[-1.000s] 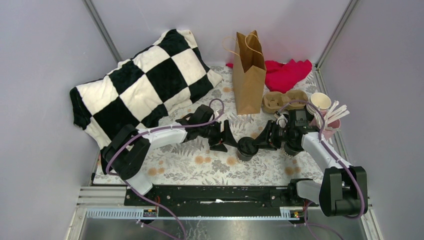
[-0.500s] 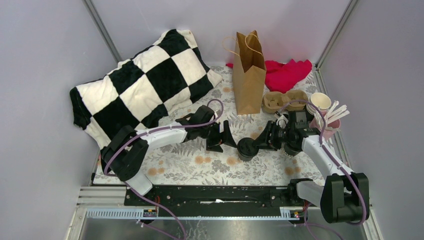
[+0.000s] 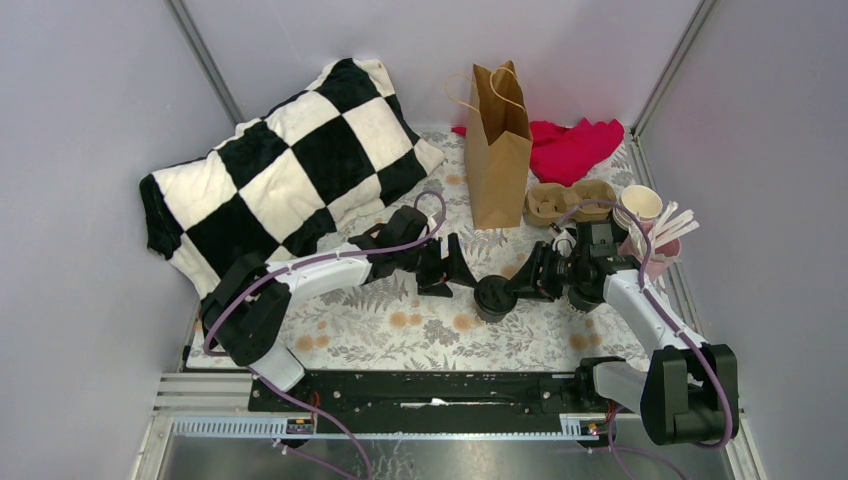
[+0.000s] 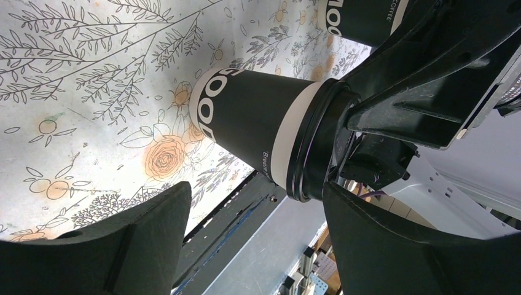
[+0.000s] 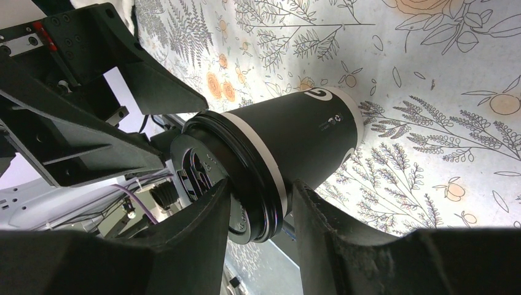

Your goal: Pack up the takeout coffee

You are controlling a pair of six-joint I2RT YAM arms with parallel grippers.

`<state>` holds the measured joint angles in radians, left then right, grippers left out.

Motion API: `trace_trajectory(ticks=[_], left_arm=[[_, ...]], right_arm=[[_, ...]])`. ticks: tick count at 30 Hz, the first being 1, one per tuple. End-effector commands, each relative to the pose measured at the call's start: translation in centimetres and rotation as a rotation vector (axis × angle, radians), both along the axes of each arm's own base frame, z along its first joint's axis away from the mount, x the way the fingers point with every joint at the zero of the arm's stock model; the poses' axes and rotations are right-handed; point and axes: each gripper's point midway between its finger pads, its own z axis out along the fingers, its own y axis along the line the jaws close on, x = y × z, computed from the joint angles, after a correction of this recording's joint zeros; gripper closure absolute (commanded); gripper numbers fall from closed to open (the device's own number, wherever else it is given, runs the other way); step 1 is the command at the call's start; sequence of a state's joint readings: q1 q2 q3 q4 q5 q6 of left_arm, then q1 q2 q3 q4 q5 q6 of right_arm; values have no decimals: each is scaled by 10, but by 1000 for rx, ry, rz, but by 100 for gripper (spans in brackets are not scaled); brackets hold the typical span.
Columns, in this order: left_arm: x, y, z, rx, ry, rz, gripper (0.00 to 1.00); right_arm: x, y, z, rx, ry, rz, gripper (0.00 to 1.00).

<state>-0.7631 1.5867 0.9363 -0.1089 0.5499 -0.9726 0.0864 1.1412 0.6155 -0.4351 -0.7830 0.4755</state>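
A black takeout coffee cup (image 3: 492, 297) with a black lid stands on the floral tablecloth near the middle. My right gripper (image 5: 261, 227) is shut on its lid rim (image 5: 246, 184), one finger on each side; the cup body (image 5: 295, 144) points away from that camera. My left gripper (image 3: 455, 270) is just left of the cup, open, with nothing between its fingers. In the left wrist view the same cup (image 4: 258, 123) lies ahead of the open left gripper (image 4: 255, 246). Part of a second black cup (image 4: 362, 18) shows beyond it.
A brown paper bag (image 3: 497, 150) stands upright at the back, with a cardboard cup carrier (image 3: 568, 200) on its right. A white paper cup (image 3: 640, 203) and a pink cup of stirrers (image 3: 665, 245) sit far right. A checkered pillow (image 3: 285, 170) fills the left, red cloth (image 3: 572, 148) the back.
My left gripper has edged slightly right toward the cup and its jaws stand a little wider. The cup and the right gripper have not moved.
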Motion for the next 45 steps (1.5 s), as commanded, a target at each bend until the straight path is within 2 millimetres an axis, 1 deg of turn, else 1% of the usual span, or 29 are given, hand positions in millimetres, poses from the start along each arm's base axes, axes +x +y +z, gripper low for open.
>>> trace_trajectory(ticks=[1,9,13,16,20,24,27,30,35,38,40,42,43,44,45], left_arm=[[4,-9,11,-43,-34,-16,19],[-5,-14,-3,-28,-14,-40,21],[-7,-11,-14,-5,0,-40,22],[-6,-5,-27,45,3,-30,24],[-11,14,-55,199,-4,-21,30],[-22,34,-83,335,-28,-41,32],[-34,39,-103,370,-13,-63,32],[-37,46,-116,417,-25,-64,34],[-52,77,-145,515,-3,-47,37],[-61,99,-163,592,5,-59,38],[-63,106,-167,616,-4,-66,38],[-58,108,-164,637,-34,-72,38],[-55,107,-159,646,-41,-81,38],[-49,99,-150,625,-61,-92,37],[-43,89,-136,586,-88,-97,36]], right_arm=[[-4,-5,-14,-58,25,-3,53],[-3,-5,-14,-59,27,-3,53],[-1,-5,-14,-59,25,-4,53],[-1,-5,-14,-58,26,-6,53],[-3,-6,-19,-66,42,-17,53],[-6,-7,-25,-66,59,-45,53],[-9,-9,-35,-79,93,-83,54],[-11,-12,-44,-95,122,-122,55],[-12,-21,-55,-151,138,-174,54],[-12,-22,-56,-155,137,-181,54],[-11,-22,-54,-155,134,-174,54],[-9,-21,-52,-155,126,-168,54],[-7,-20,-50,-148,119,-163,54],[-5,-18,-46,-137,109,-154,54],[-4,-16,-42,-123,101,-143,53]])
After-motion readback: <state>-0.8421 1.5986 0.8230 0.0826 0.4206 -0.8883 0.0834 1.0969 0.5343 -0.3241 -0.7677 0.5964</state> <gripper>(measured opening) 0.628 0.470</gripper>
